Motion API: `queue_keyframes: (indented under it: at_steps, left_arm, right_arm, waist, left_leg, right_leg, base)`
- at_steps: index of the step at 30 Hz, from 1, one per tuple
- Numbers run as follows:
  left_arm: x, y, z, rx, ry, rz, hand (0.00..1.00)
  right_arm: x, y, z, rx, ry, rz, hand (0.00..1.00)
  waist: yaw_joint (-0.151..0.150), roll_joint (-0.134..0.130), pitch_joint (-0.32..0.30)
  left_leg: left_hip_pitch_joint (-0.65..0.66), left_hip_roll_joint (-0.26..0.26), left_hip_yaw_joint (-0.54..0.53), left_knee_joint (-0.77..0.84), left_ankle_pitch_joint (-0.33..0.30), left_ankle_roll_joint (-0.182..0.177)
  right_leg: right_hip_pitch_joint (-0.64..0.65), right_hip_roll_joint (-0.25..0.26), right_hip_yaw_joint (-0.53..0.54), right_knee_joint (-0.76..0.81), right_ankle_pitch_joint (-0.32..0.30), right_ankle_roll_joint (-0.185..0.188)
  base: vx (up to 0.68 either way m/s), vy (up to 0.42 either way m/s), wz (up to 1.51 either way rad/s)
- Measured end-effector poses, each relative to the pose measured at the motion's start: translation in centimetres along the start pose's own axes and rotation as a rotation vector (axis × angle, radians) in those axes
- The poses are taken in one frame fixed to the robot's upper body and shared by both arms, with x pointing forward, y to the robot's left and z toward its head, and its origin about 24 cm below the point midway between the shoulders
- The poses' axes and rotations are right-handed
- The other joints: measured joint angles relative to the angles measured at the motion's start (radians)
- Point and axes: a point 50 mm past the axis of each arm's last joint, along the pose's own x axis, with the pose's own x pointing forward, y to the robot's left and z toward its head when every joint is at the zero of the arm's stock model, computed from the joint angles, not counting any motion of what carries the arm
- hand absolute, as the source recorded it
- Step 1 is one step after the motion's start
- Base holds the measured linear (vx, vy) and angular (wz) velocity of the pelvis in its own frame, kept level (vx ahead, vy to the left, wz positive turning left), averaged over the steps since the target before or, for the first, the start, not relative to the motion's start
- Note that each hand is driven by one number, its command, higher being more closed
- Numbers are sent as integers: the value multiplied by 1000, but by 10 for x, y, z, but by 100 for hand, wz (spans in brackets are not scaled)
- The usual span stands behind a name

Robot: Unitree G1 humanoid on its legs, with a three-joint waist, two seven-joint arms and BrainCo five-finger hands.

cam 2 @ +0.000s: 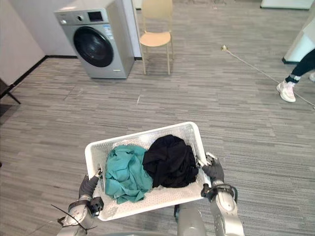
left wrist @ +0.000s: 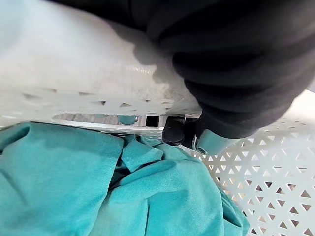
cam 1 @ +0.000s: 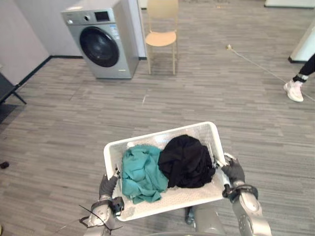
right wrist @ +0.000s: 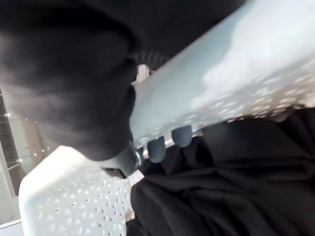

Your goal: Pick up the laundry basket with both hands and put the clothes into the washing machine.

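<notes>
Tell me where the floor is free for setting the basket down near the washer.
Free: the floor between basket and washer, in front of it. Crowded: the chair stands close beside the washer; a person's shoe is far right.

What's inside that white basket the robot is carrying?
Two crumpled pieces of clothing lie in the basket: a teal garment toward the robot's left and a black garment toward its right, touching each other. Anything beneath them is covered.

The floor (cam 1: 206, 98) is of grey planks with a wood pattern. A pale wooden chair (cam 1: 161, 34) stands at the far side. On the left, a light wall (cam 1: 24, 44) has a dark skirting board (cam 1: 32, 73).
</notes>
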Motion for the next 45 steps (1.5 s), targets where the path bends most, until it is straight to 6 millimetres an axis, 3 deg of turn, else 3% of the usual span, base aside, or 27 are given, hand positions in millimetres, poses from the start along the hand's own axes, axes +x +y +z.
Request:
queue_keyframes:
  at_steps: [1, 4, 7, 8, 10, 11, 13, 14, 15, 16, 17, 19, 22, 23, 24, 26, 27, 30, 31, 32, 33, 35, 36, 37, 42, 44, 45]
  left_arm:
    - [0, 0, 0, 1, -2, -1, 100]
    - [-1, 1, -1, -2, 2, 5, 100]
    - [-4, 2, -1, -24, -3, 19, 100]
    - [-4, 2, 0, -30, -8, 24, 100]
    - [-8, 4, -1, -35, -8, 31, 100]
    - [-12, 3, 0, -38, -16, 26, 100]
    - [-13, 2, -2, -38, -8, 26, 100]
    - [-14, 6, -3, -17, -2, 31, 100]
    - [-14, 8, -2, -7, 0, 29, 100]
    - [-14, 8, -4, 10, 22, 23, 100]
    - [-15, 8, -6, 24, 31, 21, 100]
    - [-14, 9, -5, 51, 28, 21, 100]
    - [-8, 5, 3, 54, -7, 1, 100]
    - [-6, 4, 5, 55, -17, -5, 100]
    - [-2, 0, 9, 66, -28, -25, 100]
    - [1, 1, 13, 95, -44, -39, 100]
    - [1, -4, 11, 88, -37, -47, 100]
    - [-1, -13, 3, 69, -13, -50, 100]
    - [-1, -12, 3, 58, -12, -43, 100]
    - [-1, -14, 3, 50, -10, -43, 100]
    - [-1, -14, 1, 50, -3, -46, 100]
    - [-2, -12, 0, 54, 0, -44, 100]
    - [-2, -11, 1, 50, -1, -39, 100]
    - [-1, -10, 2, 39, -9, -36, 100]
    - [-2, -14, 2, 11, -14, -40, 100]
    - [-2, -14, 1, 13, -7, -41, 100]
    - [-3, -14, -4, 12, 11, -37, 100]
  right_arm:
    - [1, 1, 0, -1, 0, -10, 100]
    - [2, 3, 2, -8, -6, -3, 100]
    - [6, 5, 7, -34, -24, 22, 100]
    - [8, 7, 9, -34, -29, 30, 100]
    - [7, 7, 8, -37, -22, 35, 100]
    - [7, 6, 9, -37, -27, 31, 100]
    - [5, 6, 5, -36, -17, 24, 100]
    - [3, 7, 1, -46, -9, 21, 100]
    - [1, 7, -1, -46, -5, 12, 100]
    - [-2, 2, -11, -52, 34, -26, 100]
    - [-3, 1, -15, -48, 47, -42, 100]
    - [-8, 1, -19, -50, 60, -54, 100]
    - [-10, 0, -14, -41, 20, -62, 100]
    - [-10, 0, -12, -39, 9, -64, 100]
    - [-9, -1, -10, -31, 1, -76, 100]
    - [-13, -1, -10, -16, 0, -86, 100]
    - [-17, -5, -13, -16, 15, -101, 100]
    - [-16, -12, -9, -45, 11, -111, 100]
    - [-16, -12, -6, -48, 5, -106, 100]
    - [-15, -13, -4, -46, 1, -108, 100]
    - [-15, -15, -4, -50, 8, -122, 100]
    - [-16, -12, -6, -48, 13, -117, 100]
    - [-15, -10, -4, -49, 5, -108, 100]
    - [-13, -9, -2, -50, -8, -103, 100]
    - [-9, -11, 3, -66, -19, -94, 100]
    - [-12, -14, -3, -66, 2, -105, 100]
    - [-13, -15, -5, -71, 14, -106, 100]
  waist:
    - [19, -1, 11]
    - [37, -48, 39]
    - [78, -48, 41]
    - [84, -41, 42]
    - [80, -60, 37]
    - [83, -65, 24]
    - [89, -78, 19]
    - [80, -115, 13]
    - [75, -137, 13]
    - [60, -169, 11]
    - [55, -176, 7]
    - [30, -143, 9]
    - [-2, -90, 5]
    - [-4, -88, 13]
    - [-6, -84, 22]
    - [-31, -123, 7]
    - [-43, -104, -9]
    - [-25, -34, -9]
    - [-22, -19, 0]
    - [-14, -11, 6]
    - [4, -8, 25]
    - [25, -45, 46]
    - [35, -64, 48]
    - [37, -69, 50]
    - [49, -69, 50]
    - [52, -68, 37]
    - [61, -74, 31]
  left_leg:
    - [-96, 64, 34, 218, -69, 77]
    - [-227, 46, 83, 365, -185, 150]
    - [-391, -55, 121, 121, -307, 77]
    - [-426, -96, 131, -122, -326, 44]
    - [-420, -156, 195, -546, -288, -15]
    - [-423, -196, 223, -709, -251, -30]
    - [-395, -252, 193, -663, -182, 57]
    - [-366, -290, 198, -627, -216, 120]
    - [-348, -316, 200, -605, -255, 132]
    - [-266, -368, 171, -599, -328, 137]
    - [-227, -383, 156, -614, -348, 142]
    - [-74, -375, 58, -690, -402, 122]
    - [81, -305, -31, -824, -417, 106]
    - [110, -295, -31, -841, -417, 105]
    - [171, -276, -33, -874, -417, 105]
    - [261, -283, -67, -909, -471, 111]
    - [277, -230, -104, -827, -508, 72]
    - [109, -136, -122, -368, -377, 10]
    - [2, -95, -127, -139, -121, -58]
    - [-52, -70, -131, -3, -68, -82]
    - [-169, -12, -90, 305, -103, -37]
    - [-267, 15, -9, 447, -184, 84]
    - [-337, 16, 32, 430, -222, 133]
    - [-388, 8, 52, 367, -248, 132]
    - [-419, -144, 104, -592, -256, -4]
    - [-406, -187, 107, -731, -238, -22]
    - [-390, -219, 106, -668, -203, -22]
  right_leg:
    - [94, 47, 23, -45, -28, -24]
    - [294, 53, 90, -160, -58, -45]
    - [445, 47, 186, -298, -78, -32]
    - [488, 37, 207, -326, -105, -36]
    - [551, 5, 204, -368, -162, -34]
    - [595, -18, 197, -375, -204, 8]
    - [531, -67, 155, -63, -270, 88]
    - [421, -144, 122, 246, -220, 134]
    - [370, -188, 97, 377, -144, 149]
    - [311, -295, 11, 583, 125, 74]
    - [296, -331, -20, 642, 150, 23]
    - [207, -317, -72, 739, 23, 19]
    - [21, -241, -92, 528, -131, 84]
    - [-13, -241, -94, 443, -124, 96]
    - [-41, -213, -61, 123, -70, 173]
    - [-61, -221, 7, -197, 74, 238]
    - [-73, -172, 36, -69, 123, 160]
    - [-37, -104, -3, 40, 14, 73]
    - [9, -72, -9, 59, -44, 44]
    - [40, -59, -15, 57, -64, 31]
    - [150, -21, -17, 20, -92, 11]
    - [293, -15, 8, -71, -103, 2]
    - [360, -19, 25, -139, -105, 4]
    - [401, -22, 34, -186, -116, 20]
    - [511, -85, 42, -244, -211, 69]
    - [551, -120, 40, -193, -278, 118]
    - [508, -172, 60, 4, -314, 149]
  base:
    - [792, -190, -72]
    - [771, -116, -56]
    - [693, 27, -82]
    - [646, 136, -42]
    - [635, 159, -14]
    - [842, 211, -5]
    - [934, 233, 3]
    - [666, 155, 29]
    - [984, 170, 60]
    - [833, 103, 59]
    - [831, 78, 64]
    - [790, -19, 68]
    - [770, -123, 85]
    - [734, -208, 63]
    - [606, -209, 44]
    - [856, -367, 93]
    - [938, -442, 86]
    - [760, -354, -8]
    - [579, -219, -6]
    - [822, -279, -28]
    - [664, -206, -33]
    - [692, -191, -37]
    - [585, -138, -27]
    - [539, -76, -18]
    - [540, 80, -2]
    - [597, 204, -3]
    - [643, 284, -16]
